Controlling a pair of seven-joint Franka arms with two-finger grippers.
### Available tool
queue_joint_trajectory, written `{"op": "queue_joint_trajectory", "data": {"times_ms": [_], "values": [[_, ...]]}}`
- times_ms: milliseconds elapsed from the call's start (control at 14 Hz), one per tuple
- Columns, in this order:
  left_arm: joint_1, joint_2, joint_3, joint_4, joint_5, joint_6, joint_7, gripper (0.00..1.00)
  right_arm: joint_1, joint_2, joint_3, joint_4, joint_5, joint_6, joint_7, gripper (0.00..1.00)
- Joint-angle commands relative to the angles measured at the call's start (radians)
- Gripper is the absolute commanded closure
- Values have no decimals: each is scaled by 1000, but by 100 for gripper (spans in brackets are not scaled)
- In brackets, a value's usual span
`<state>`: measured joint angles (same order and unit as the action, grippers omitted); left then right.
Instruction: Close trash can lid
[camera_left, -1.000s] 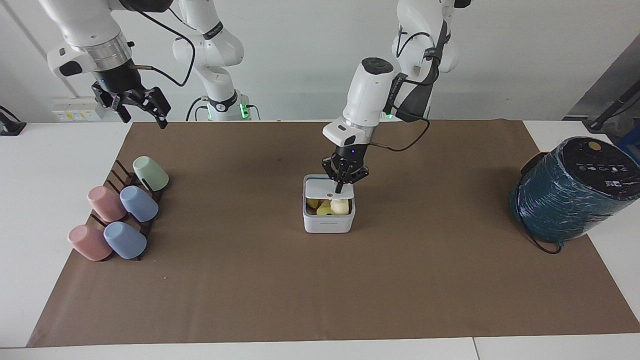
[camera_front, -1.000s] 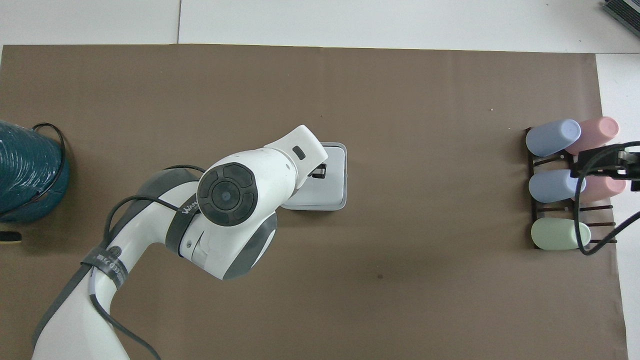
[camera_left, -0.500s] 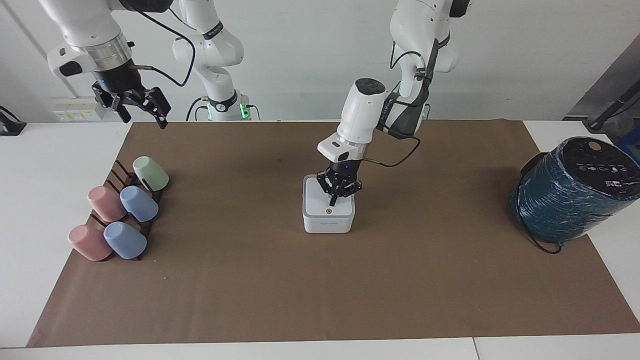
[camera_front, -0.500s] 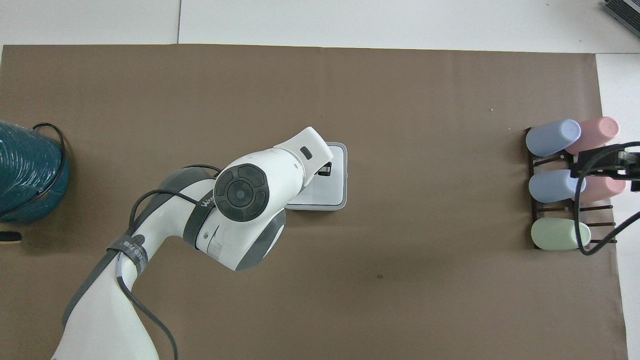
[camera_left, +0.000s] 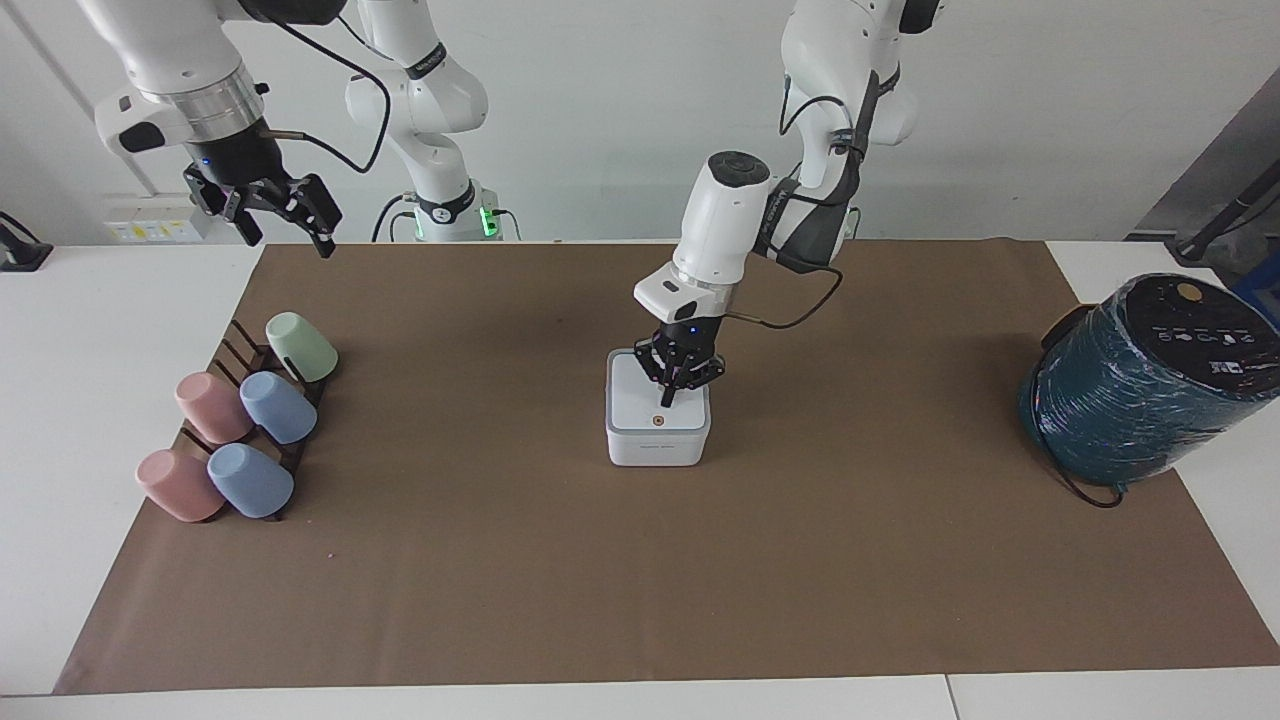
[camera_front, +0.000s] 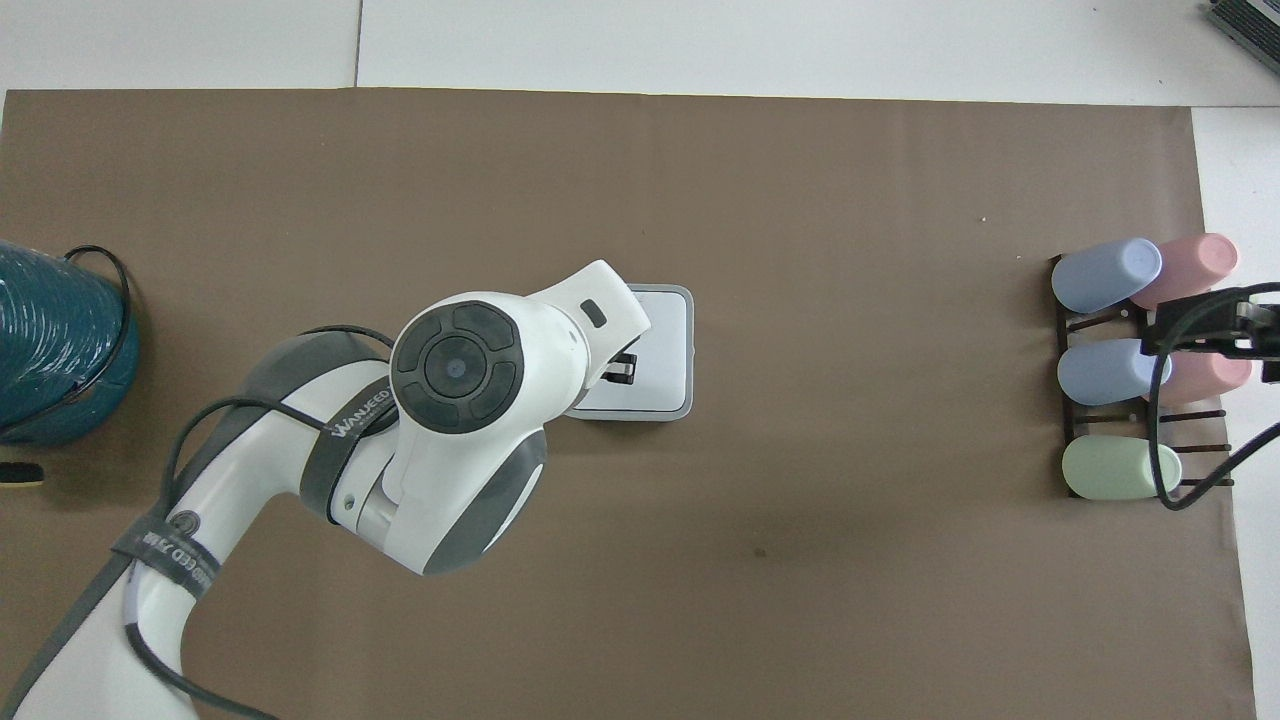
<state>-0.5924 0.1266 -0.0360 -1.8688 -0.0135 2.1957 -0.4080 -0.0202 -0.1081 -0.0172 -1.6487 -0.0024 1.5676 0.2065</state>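
The white square trash can (camera_left: 657, 445) stands in the middle of the brown mat. Its lid (camera_left: 633, 400) lies flat and shut on it, with the orange-ringed button (camera_left: 659, 421) facing up. The lid also shows in the overhead view (camera_front: 662, 345). My left gripper (camera_left: 668, 397) points straight down over the lid, fingers together and empty, its tip just at or barely above the lid's surface. In the overhead view the left arm covers part of the can and the gripper (camera_front: 622, 368) only peeks out. My right gripper (camera_left: 285, 232) waits open and high over the cup rack's end of the table.
A dark rack of pastel cups (camera_left: 240, 420) lies at the right arm's end of the mat, also in the overhead view (camera_front: 1125, 370). A big teal wrapped appliance (camera_left: 1140, 385) with a black cable stands at the left arm's end.
The lid went from half open, showing yellow contents, to flat shut under my left gripper. The left gripper has since drawn back slightly toward the robots. The right arm has not moved.
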Motion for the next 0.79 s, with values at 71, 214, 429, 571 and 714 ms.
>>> {"op": "queue_joint_trajectory", "data": {"times_ms": [71, 214, 429, 571, 714], "values": [[89, -97, 1, -41, 27, -137, 6, 0, -14, -19, 8, -16, 21, -9, -18, 0], [164, -131, 1, -46, 26, -154, 122, 0, -14, -19, 8, -16, 21, -9, -18, 0], [287, -171, 1, -33, 26, -215, 233, 0, -14, -19, 8, -16, 21, -9, -18, 0], [360, -188, 2, -17, 26, -218, 251, 0, -14, -19, 8, -16, 21, -9, -18, 0], [413, -186, 4, 26, 26, -249, 290, 0, -14, -19, 8, -17, 21, -9, -18, 0]]}}
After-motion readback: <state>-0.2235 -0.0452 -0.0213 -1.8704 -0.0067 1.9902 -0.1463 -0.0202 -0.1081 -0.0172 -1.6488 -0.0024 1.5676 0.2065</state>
